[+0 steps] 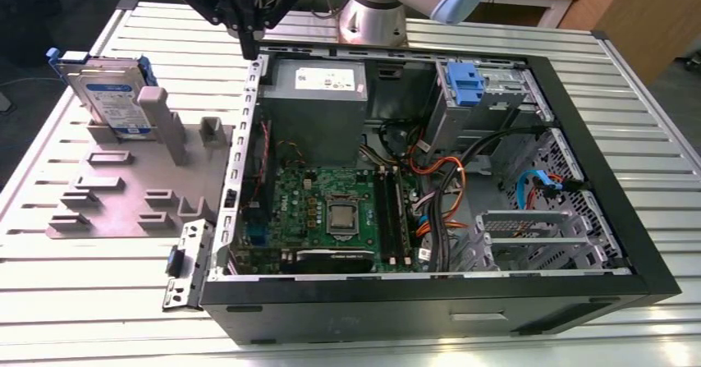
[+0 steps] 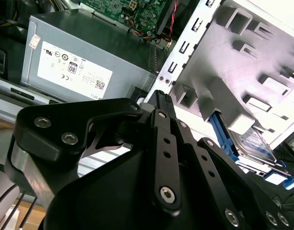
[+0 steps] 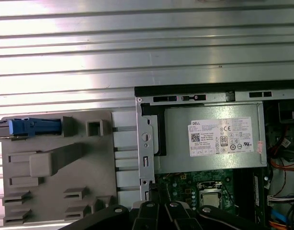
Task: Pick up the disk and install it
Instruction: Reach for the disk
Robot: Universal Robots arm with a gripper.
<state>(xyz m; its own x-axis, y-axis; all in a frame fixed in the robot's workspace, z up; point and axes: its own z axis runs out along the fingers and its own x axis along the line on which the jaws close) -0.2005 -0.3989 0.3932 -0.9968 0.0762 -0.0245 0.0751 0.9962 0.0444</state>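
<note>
Exterior view: your black gripper [image 1: 251, 51] is hovering, fingers pressed together, empty (silver-grey blue-railed rectangular disk [image 1: 110, 98] standing well apart from them).

Count: one open computer case [image 1: 438, 311] on one table [image 1: 98, 305]. Inside the case: one grey power box [image 1: 318, 96], one green circuit board [image 1: 318, 199], one blue latch [image 1: 465, 84]. Beside the case: one grey holder [image 1: 123, 180], one disk [image 1: 113, 96] standing in it.

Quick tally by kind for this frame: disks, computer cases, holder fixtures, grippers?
Disk: 1
Open computer case: 1
Grey holder fixture: 1
Gripper: 1
Total: 4
</note>
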